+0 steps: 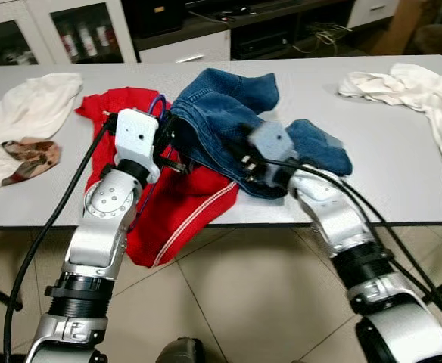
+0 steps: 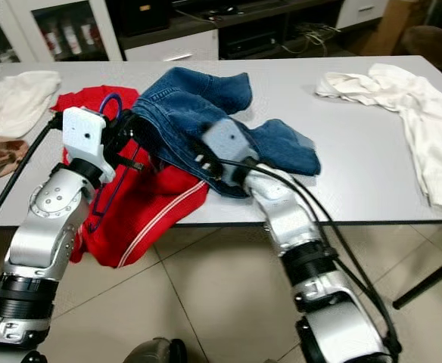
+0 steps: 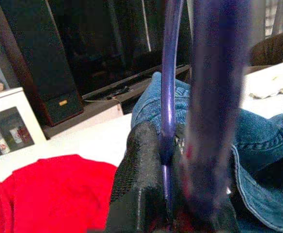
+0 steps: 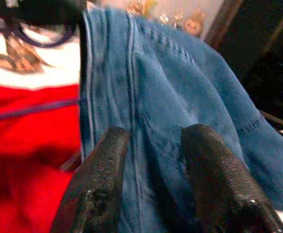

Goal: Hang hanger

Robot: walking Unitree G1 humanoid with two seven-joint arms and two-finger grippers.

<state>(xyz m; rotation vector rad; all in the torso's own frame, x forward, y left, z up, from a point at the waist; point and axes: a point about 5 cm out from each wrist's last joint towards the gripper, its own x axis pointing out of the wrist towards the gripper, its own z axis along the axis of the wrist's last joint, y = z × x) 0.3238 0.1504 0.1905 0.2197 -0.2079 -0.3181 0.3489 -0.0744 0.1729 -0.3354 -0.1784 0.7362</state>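
While left gripper (image 3: 168, 160) fingers clamp the blue hanger (image 3: 169, 77) beside the jeans (image 1: 228, 113), right gripper (image 4: 153, 160) fingers straddle denim, spread, on the tabletop (image 1: 387, 144).

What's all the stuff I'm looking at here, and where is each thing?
Jeans: one, blue, bunched mid-table.
Red garment: one, white-striped, draped over the table's front edge.
Hanger: one, blue wire, beside the jeans.
White cloths: two, one far left, one far right.
Table: one, grey.
Cabinets: white, behind the table.
Left end effector: shut on the hanger.
Right end effector: open, fingers against the jeans.
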